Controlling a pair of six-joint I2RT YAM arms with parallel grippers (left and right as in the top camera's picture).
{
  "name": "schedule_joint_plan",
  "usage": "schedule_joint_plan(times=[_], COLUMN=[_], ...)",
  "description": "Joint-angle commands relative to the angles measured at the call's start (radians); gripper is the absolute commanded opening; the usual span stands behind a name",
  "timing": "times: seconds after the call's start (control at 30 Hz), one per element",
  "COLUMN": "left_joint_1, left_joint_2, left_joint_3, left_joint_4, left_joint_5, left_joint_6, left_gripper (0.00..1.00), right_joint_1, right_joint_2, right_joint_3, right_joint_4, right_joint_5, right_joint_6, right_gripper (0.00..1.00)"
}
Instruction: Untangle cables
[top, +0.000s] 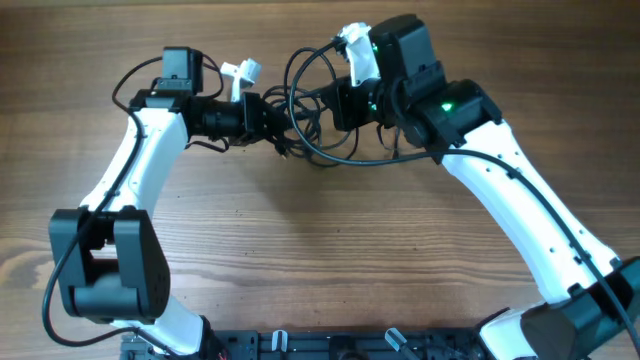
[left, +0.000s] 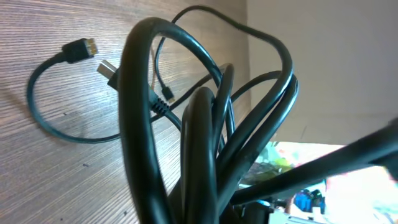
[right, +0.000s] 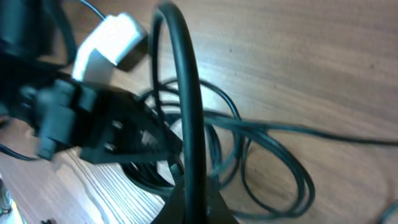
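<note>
A: Two grippers on this job. How do they stand?

B: Both of mine are closed. My left gripper (top: 272, 122) is clamped on the cables (left: 202, 130). From my left wrist, several black strands rise bunched together out of the bottom of the view and fan into loops above the table (top: 300, 250).

A: And the other?

B: My right gripper (top: 328, 106) is shut on one black strand of the same bundle. From that wrist, the strand climbs from the bottom of the view and arches over to the left, with more loops held in the air by my left gripper beneath it.

A: Where is the bundle, seen from above?

B: Between my two grippers, over the far part of the table, a little left of the middle. The grippers face each other, close together, with the knot between them. One wide loop sags toward me near the knot, but that is my right arm's own cable.

A: Any loose ends?

B: From the left wrist, yes. A flat gold-tipped plug (left: 79, 50) hangs above the wood at the end of a curved strand, with a second metal plug (left: 109, 72) just beside it. A small plug (left: 168, 94) shows among the loops, and I cannot tell whether it touches the table.
</note>
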Motion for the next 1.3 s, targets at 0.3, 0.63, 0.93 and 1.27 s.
schedule_joint_plan(times=[0.3, 0.63, 0.93, 1.27], left_joint_1=[0.024, 0.024, 0.024, 0.027], left_joint_2=[-0.032, -0.032, -0.032, -0.032], left_joint_3=[0.016, 0.016, 0.016, 0.016], left_joint_4=[0.004, 0.001, 0.002, 0.062], left_joint_5=[0.092, 0.092, 0.097, 0.188], left_joint_6=[-0.018, -0.018, -0.04, -0.232], left_gripper=[0.04, 0.04, 0.04, 0.04], right_joint_1=[0.04, 0.129, 0.147, 0.169], right_joint_2=[0.088, 0.166, 0.185, 0.216], right_joint_3=[0.012, 0.011, 0.011, 0.011], right_joint_4=[0.005, 0.039, 0.159, 0.154], right_joint_5=[0.018, 0.029, 0.101, 0.15], right_joint_6=[0.008, 0.039, 0.187, 0.28], right_gripper=[0.04, 0.04, 0.05, 0.16])
